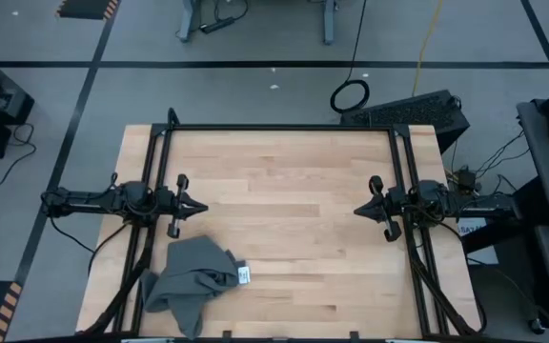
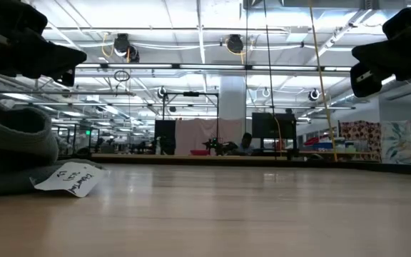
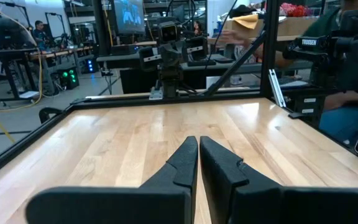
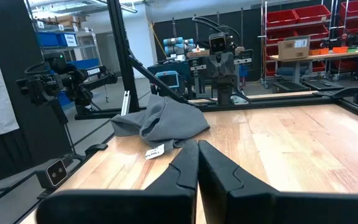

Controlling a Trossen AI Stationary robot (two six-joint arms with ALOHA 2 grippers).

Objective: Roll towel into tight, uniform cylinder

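Observation:
The dark grey towel (image 1: 193, 278) lies crumpled in a heap on the wooden table (image 1: 294, 191) near its front left corner, its white tag (image 1: 245, 275) at the heap's right side. The low view shows the towel (image 2: 13, 153) heaped on the wood and the tag (image 2: 73, 178) sticking out. My left gripper (image 1: 204, 206) hovers shut at the table's left, just behind the towel and apart from it. My right gripper (image 1: 356, 210) hovers shut at the table's right. Both point toward the table's middle. The right wrist view shows the towel (image 4: 163, 121) far ahead of the shut fingers.
A black frame rail (image 1: 284, 127) runs along the table's far edge, with side rails by each arm. Bare wood lies between the two grippers and to the right of the towel. People sit at benches beyond the table in the left wrist view.

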